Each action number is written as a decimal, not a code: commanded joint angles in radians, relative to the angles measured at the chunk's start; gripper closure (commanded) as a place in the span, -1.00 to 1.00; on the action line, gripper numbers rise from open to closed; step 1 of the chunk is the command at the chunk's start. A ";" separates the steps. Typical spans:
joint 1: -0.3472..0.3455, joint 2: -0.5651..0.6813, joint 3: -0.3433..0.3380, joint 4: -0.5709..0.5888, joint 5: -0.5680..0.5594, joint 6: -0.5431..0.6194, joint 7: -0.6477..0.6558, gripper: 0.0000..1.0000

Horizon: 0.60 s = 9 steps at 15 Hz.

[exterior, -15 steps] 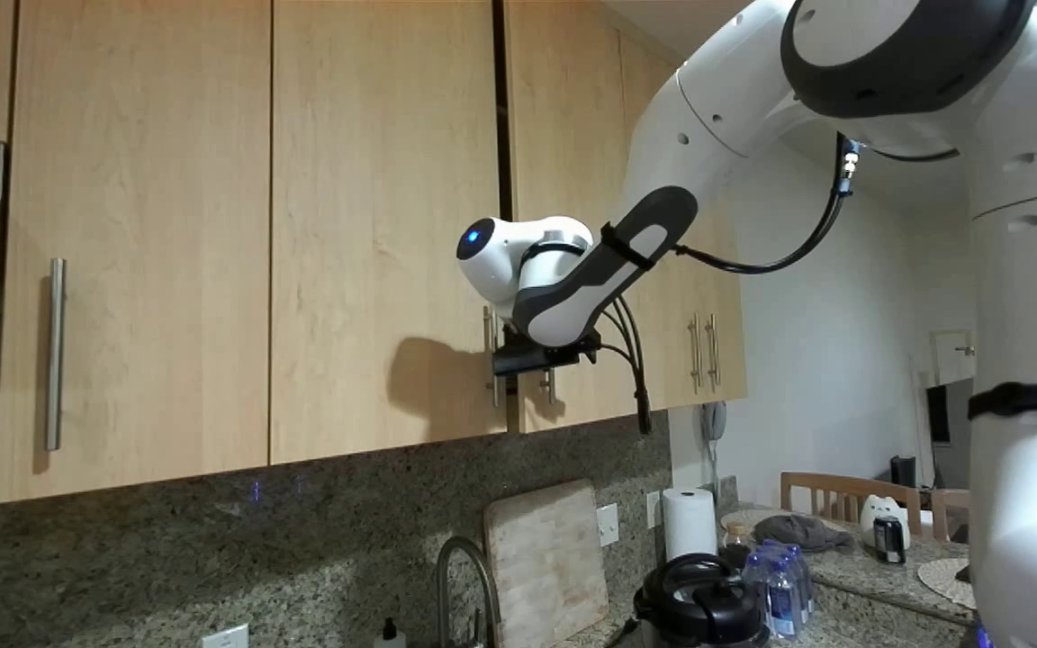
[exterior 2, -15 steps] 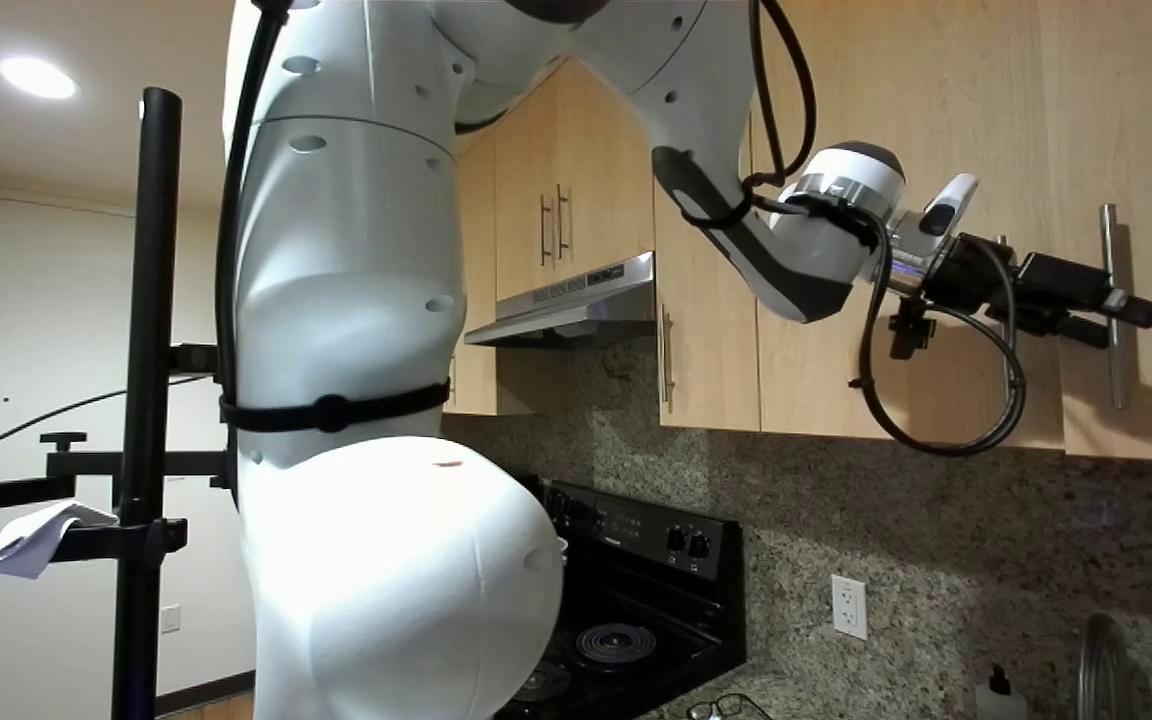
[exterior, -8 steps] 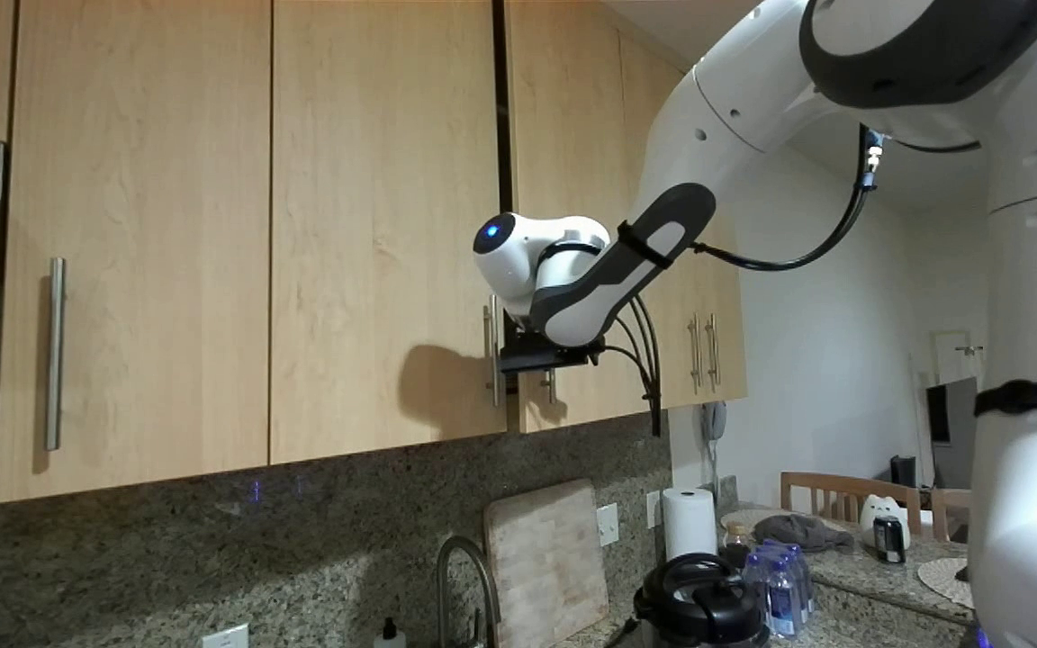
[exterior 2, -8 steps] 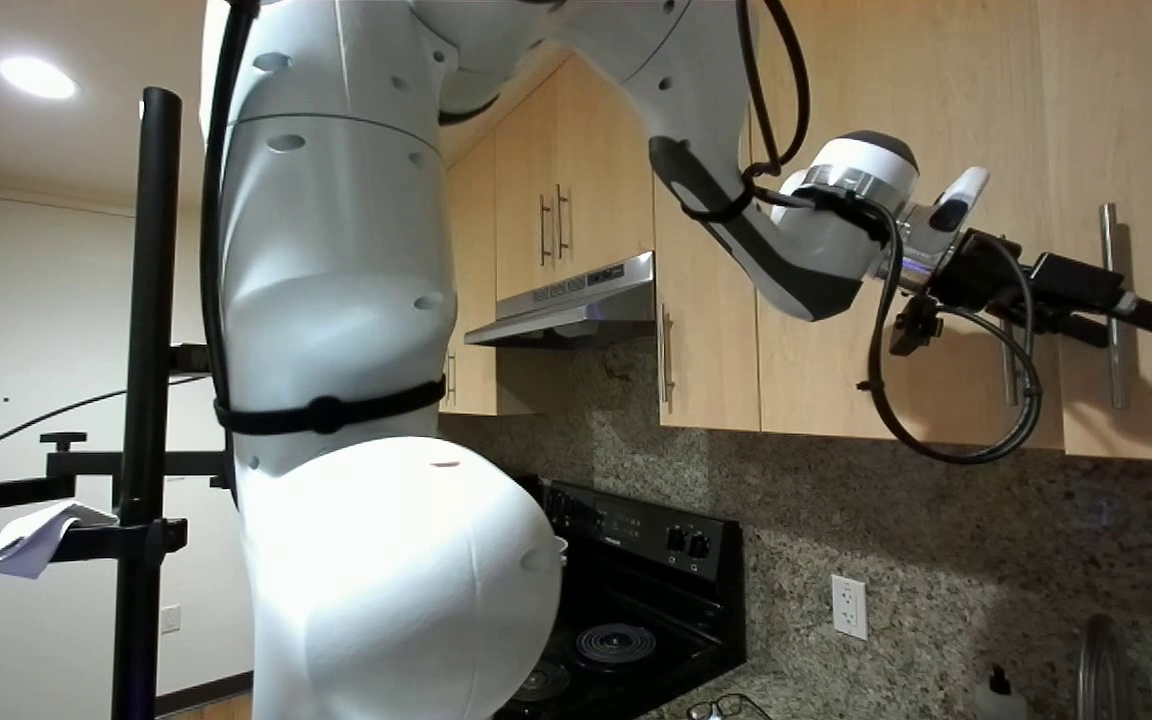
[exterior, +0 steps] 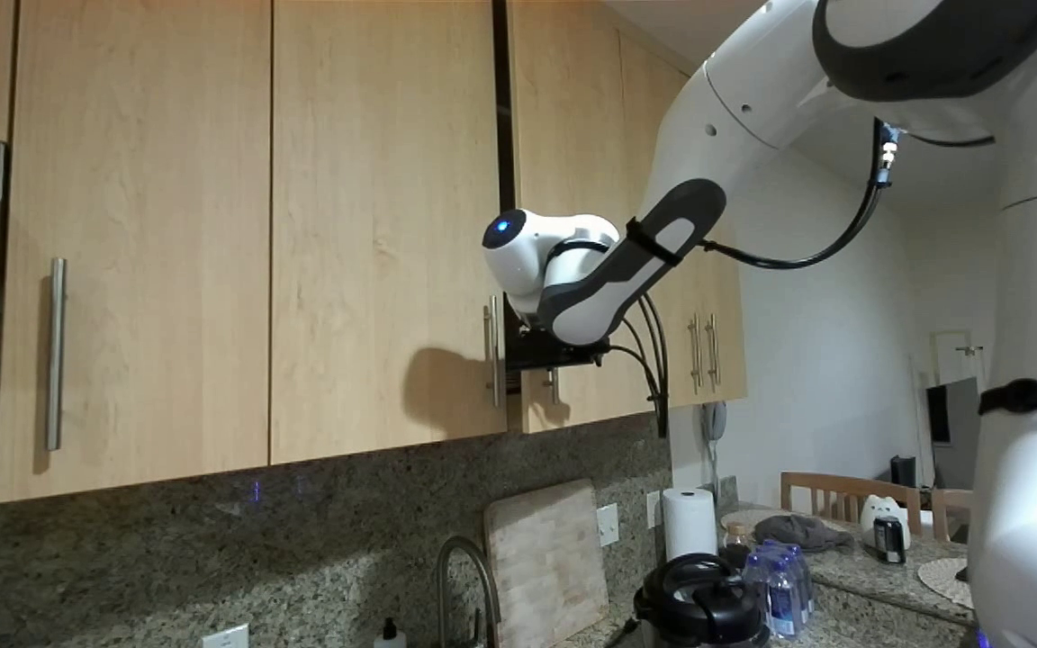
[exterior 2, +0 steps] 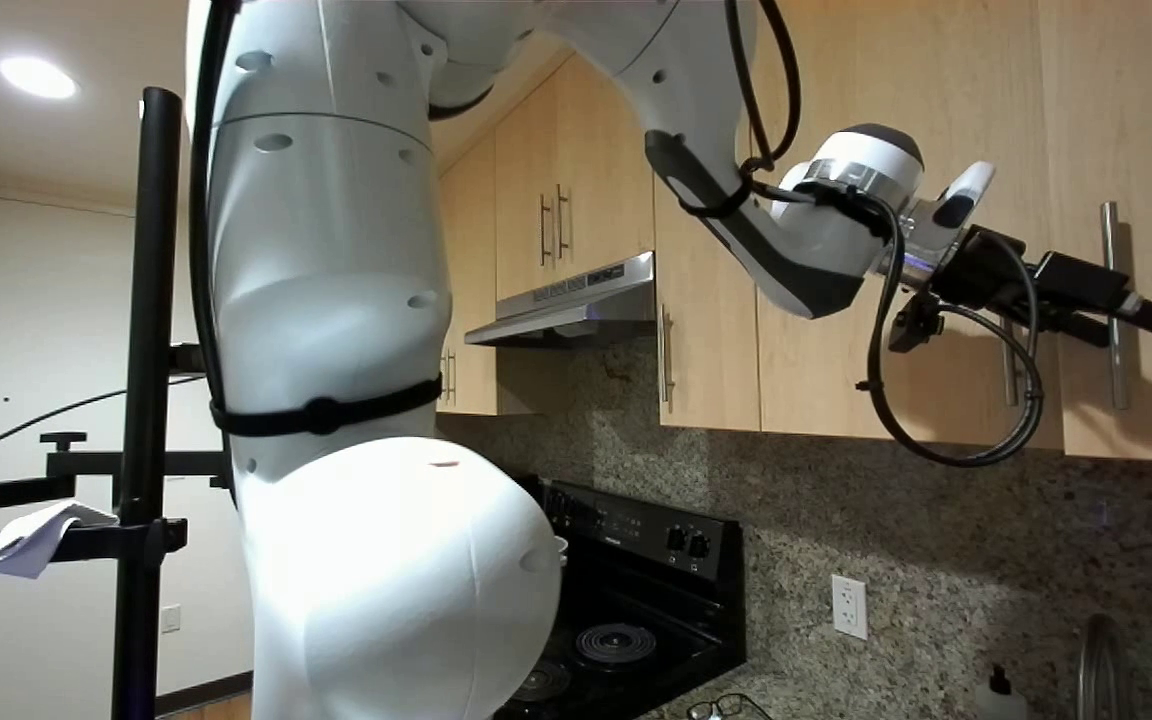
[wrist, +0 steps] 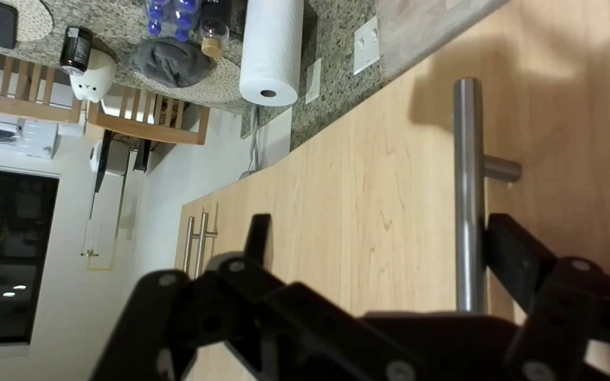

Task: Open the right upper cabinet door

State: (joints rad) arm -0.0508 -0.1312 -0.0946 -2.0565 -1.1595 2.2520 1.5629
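"Handle (wrist: 469, 196) gripped?"

"No: the gripper (wrist: 379, 225) is spread, jaws either side. The right upper cabinet door (exterior: 563, 135) hangs right of the dark gap (exterior: 506, 144)."

"Feel?"

"Probably stiff, swinging lightly; smooth metal may slip, so pinch mid-handle."

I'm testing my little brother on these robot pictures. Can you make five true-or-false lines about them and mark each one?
1. The cabinet door by the jaws has a straight metal handle. True.
2. The jaws are shut tight. False: they stand wide apart.
3. A wooden board stands in front of the speckled wall. True.
4. The robot is bright green. False: its arm is white with dark parts.
5. The paper towel roll is white. True.
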 commanded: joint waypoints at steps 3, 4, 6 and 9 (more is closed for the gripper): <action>-0.037 -0.053 -0.023 -0.034 0.088 -0.032 -0.119 -1.00; -0.037 -0.051 -0.024 -0.032 0.104 -0.035 -0.130 -1.00; -0.039 -0.051 -0.023 -0.027 0.121 -0.040 -0.131 -1.00; -0.019 -0.009 0.005 0.012 0.110 0.000 -0.077 -1.00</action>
State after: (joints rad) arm -0.0524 -0.1408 -0.1057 -2.0459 -1.0542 2.2520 1.4899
